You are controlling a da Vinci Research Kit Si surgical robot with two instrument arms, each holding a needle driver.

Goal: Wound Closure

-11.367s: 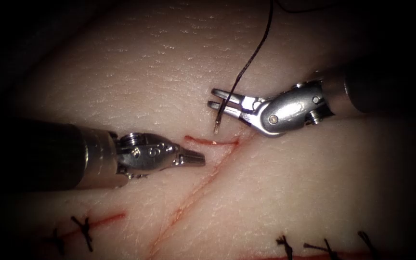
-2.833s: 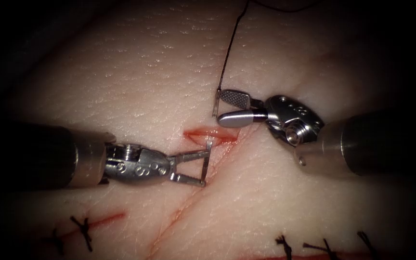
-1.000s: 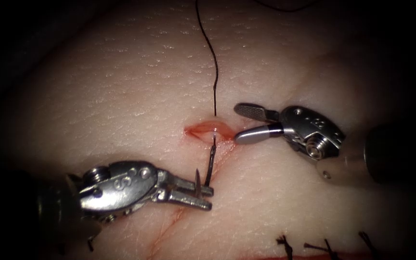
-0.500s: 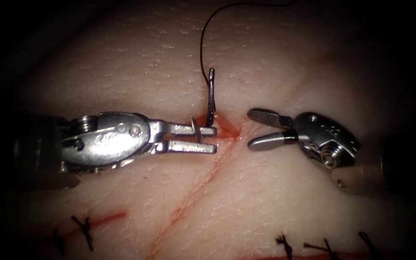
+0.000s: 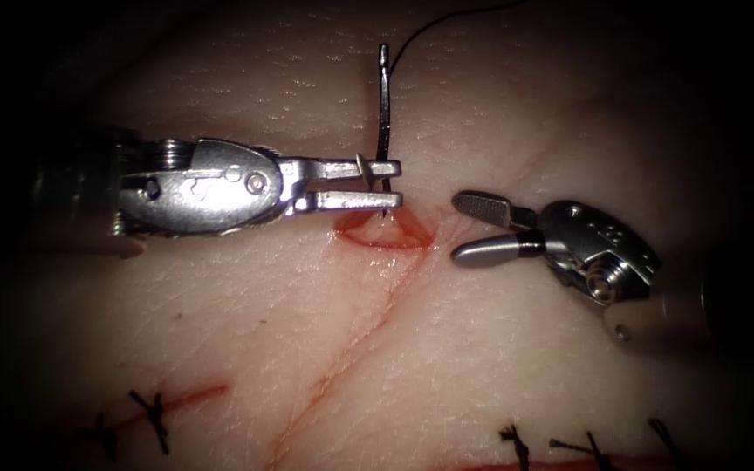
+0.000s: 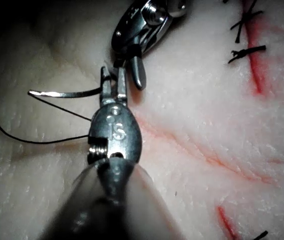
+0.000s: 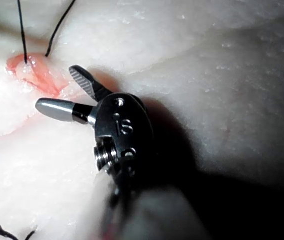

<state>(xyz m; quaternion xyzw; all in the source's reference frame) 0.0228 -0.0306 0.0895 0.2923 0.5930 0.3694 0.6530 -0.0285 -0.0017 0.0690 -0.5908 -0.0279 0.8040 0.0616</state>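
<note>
In the endoscope view the left tool (image 5: 384, 185), polished steel with slim straight jaws, pinches the needle (image 5: 383, 109) close to its pointed end. The rest of the thin dark curve rises above the jaws, clear of the tissue (image 5: 499, 384). Black thread (image 5: 438, 19) runs from the needle's upper, blunt end back down to the cut, and from there away towards the dark edge. Just below the jaw tips lies the cut (image 5: 384, 234), a short lens-shaped opening with wet red edges; a faint red line trails down from it across the pale, finely wrinkled skin. To the right of the cut the right tool (image 5: 469, 228) has its jaws spread and holds nothing: the upper jaw shows a cross-hatched face, the lower a smooth rounded back. Knotted black stitches (image 5: 152, 417) sit on older red lines well below both tools.

In the left wrist view the left tool (image 6: 112, 82) has its narrow jaws pressed on the needle (image 6: 61, 93), which sticks out sideways as a bright, gently bowed sliver. Fine thread (image 6: 26, 139) loops over the grainy tissue beside the jaws. The right tool (image 6: 137, 75) stands just beyond the jaw tips.

In the right wrist view the right tool (image 7: 61, 92) is parted, empty, one jaw ribbed and one glossy. Two strands of thread (image 7: 21, 30) rise from the pink, moist cut (image 7: 34, 72) just beyond its tips.
</note>
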